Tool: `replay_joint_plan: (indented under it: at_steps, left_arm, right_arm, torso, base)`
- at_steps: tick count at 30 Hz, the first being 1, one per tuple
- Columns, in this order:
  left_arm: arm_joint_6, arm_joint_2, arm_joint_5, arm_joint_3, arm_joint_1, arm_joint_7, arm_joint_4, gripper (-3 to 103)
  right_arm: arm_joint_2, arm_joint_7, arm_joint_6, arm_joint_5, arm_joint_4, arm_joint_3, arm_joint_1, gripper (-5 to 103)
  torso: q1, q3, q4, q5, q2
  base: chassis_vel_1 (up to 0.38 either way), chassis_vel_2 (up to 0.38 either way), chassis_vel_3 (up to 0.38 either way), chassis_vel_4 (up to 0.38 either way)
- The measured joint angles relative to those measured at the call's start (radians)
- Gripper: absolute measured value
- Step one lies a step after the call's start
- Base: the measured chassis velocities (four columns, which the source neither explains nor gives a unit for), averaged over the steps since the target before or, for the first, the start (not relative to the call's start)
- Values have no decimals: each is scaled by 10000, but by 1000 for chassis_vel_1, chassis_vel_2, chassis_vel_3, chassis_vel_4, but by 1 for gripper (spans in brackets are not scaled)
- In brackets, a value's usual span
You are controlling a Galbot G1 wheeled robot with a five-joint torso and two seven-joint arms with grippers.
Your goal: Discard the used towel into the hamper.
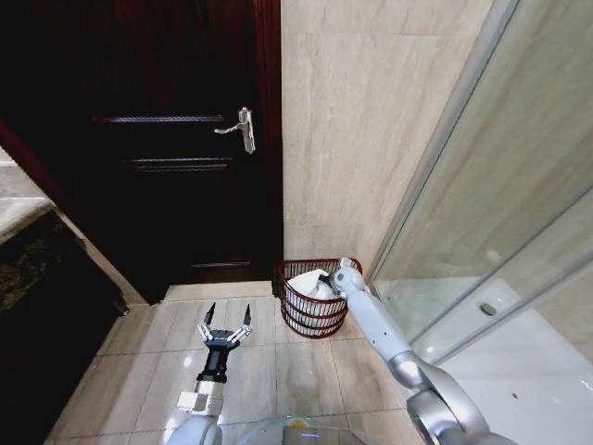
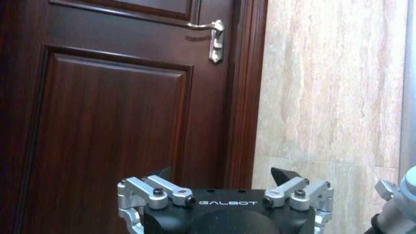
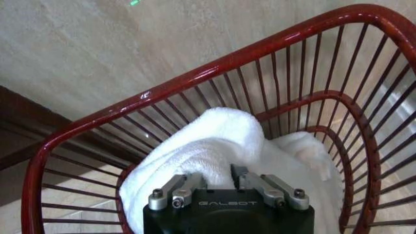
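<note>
My right gripper [image 3: 219, 181] sits pinched on the towel [image 3: 215, 141] inside the hamper [image 3: 195, 80], so I judge release comes next, while my left gripper [image 1: 225, 322] hangs open, empty, above the floor.

- The right gripper's [image 3: 219, 176] fingertips are buried in the white towel [image 3: 215, 146], so their grip cannot be told.
- The basket's [image 3: 91, 124] bottom is hidden under the towel.
- The left gripper's [image 2: 224, 176] body is cut off by the picture's edge.
</note>
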Motion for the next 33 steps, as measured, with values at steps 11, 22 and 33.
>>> replay_joint_plan:
  at_steps: [11, 22, 33]
  left_arm:
    - [-11, 47, -133, -41, -25, 34, 45, 100]
    - [-145, 68, -248, -179, 77, 265, -23, 100]
    - [-210, 121, -520, -395, 152, 366, -174, 100]
  right_arm:
    - [-123, 251, -68, 152, 488, 20, -55, 61]
    - [-489, 701, -86, 290, 1951, -7, -534, 99]
    - [-1158, 1330, 622, 24, 4665, 155, -1544, 100]
  torso:
    - [0, 0, 1, 0, 0]
    - [0, 0, 0, -1, 0]
    - [0, -1, 2, 0, 0]
  base:
    - [0, 0, 0, 0]
    - [0, 0, 0, 0]
    - [0, 0, 0, 0]
